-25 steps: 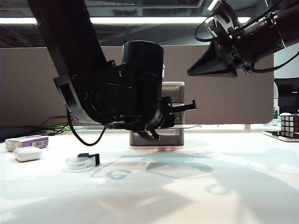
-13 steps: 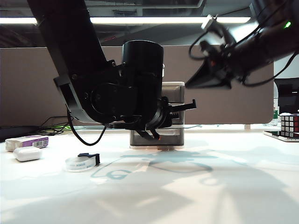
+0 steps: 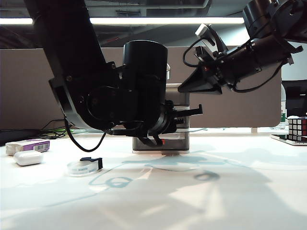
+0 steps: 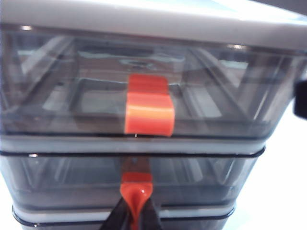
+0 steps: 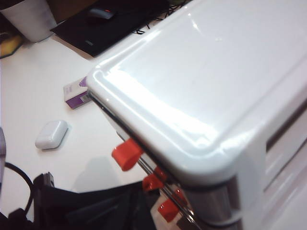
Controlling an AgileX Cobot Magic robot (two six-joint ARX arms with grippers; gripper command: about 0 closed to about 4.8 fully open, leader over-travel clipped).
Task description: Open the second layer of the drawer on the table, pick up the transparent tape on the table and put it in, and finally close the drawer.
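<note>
The drawer (image 3: 175, 146) stands on the white table (image 3: 216, 191), mostly hidden behind my black left arm. In the left wrist view the second layer (image 4: 192, 177) is the middle smoky tray. My left gripper (image 4: 136, 218) is shut on its red-orange tab (image 4: 136, 189), one dark finger on each side. The tray front sits flush with the tiers above and below. The transparent tape (image 3: 84, 166) lies flat on the table, left of the drawer. My right gripper (image 3: 184, 88) hangs in front of the drawer's top right corner, its jaws unclear; the right wrist view looks down on the drawer's white top (image 5: 206, 81).
A white rounded case (image 3: 28, 158) and a purple-and-white box (image 3: 29, 145) lie at the far left. A Rubik's cube (image 3: 297, 128) stands at the right edge. A brown partition (image 3: 230, 110) closes off the back. The left arm's bulk (image 3: 120, 96) stands in front of the drawer.
My right arm has swung down and to the left, from high at the right to just in front of the drawer's top tier. The left arm has stayed at the drawer front.
</note>
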